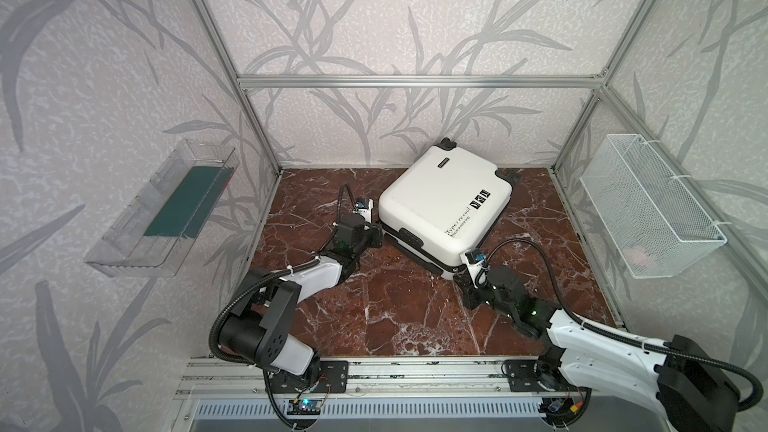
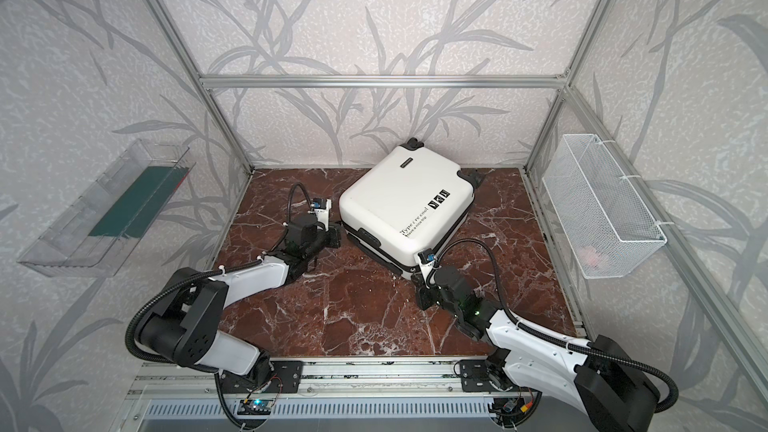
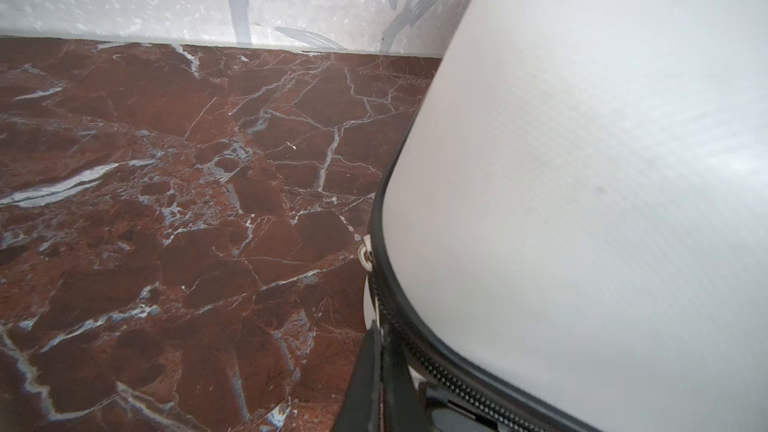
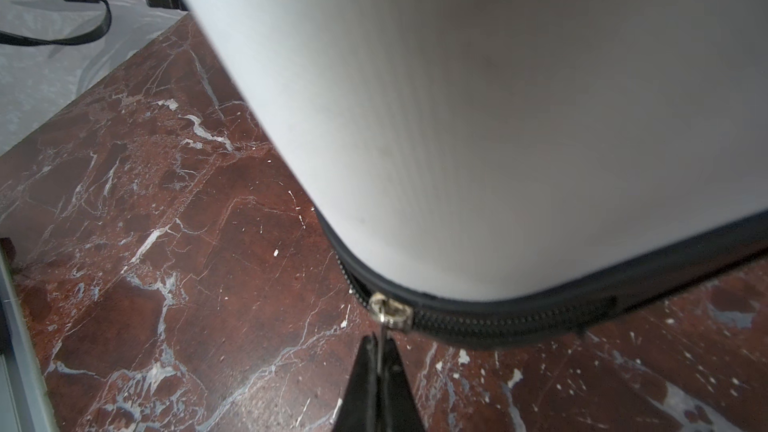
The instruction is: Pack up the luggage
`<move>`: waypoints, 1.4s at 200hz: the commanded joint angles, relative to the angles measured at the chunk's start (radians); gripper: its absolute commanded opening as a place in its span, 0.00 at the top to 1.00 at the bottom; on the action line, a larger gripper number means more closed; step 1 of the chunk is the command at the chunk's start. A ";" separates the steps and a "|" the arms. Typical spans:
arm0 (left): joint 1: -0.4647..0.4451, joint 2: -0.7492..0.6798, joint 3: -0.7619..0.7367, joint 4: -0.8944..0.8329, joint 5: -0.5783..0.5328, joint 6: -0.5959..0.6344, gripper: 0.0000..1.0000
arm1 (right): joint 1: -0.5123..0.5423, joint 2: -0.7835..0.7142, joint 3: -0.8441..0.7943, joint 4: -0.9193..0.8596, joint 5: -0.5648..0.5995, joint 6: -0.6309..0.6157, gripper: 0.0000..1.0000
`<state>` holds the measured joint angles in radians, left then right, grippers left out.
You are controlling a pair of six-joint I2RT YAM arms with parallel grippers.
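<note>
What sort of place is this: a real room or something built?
Probably a robot test cell, not a real room: silver aluminium frame bars hold leaf-patterned wallpaper panels, and a red-brown marble-look tabletop ends at a metal mounting rail.

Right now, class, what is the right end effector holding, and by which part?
The right end effector pinches the white hard-shell suitcase by its silver metal zipper pull tab.

Small white hard-shell suitcase (image 1: 444,201) lies flat, lid up, angled at the back of the red marble tabletop (image 1: 374,305), wheels rearward; its silver zipper pull (image 4: 388,311) sits at the near corner, black seam partly zipped.
</note>
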<state>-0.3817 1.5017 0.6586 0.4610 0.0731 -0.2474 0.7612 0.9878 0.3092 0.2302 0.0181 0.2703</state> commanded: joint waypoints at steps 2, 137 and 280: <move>0.005 -0.066 0.029 -0.033 0.022 -0.024 0.82 | -0.048 -0.022 0.067 0.043 0.045 0.022 1.00; 0.018 -0.333 -0.168 -0.155 0.155 -0.466 0.42 | -0.260 0.072 0.114 0.040 -0.068 0.012 1.00; -0.119 0.208 -0.192 0.641 0.242 -0.889 0.42 | -0.280 0.072 0.137 -0.028 -0.141 -0.009 1.00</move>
<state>-0.4801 1.6764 0.4522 0.9249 0.3420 -1.0695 0.4904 1.0618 0.3965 0.1555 -0.1238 0.2737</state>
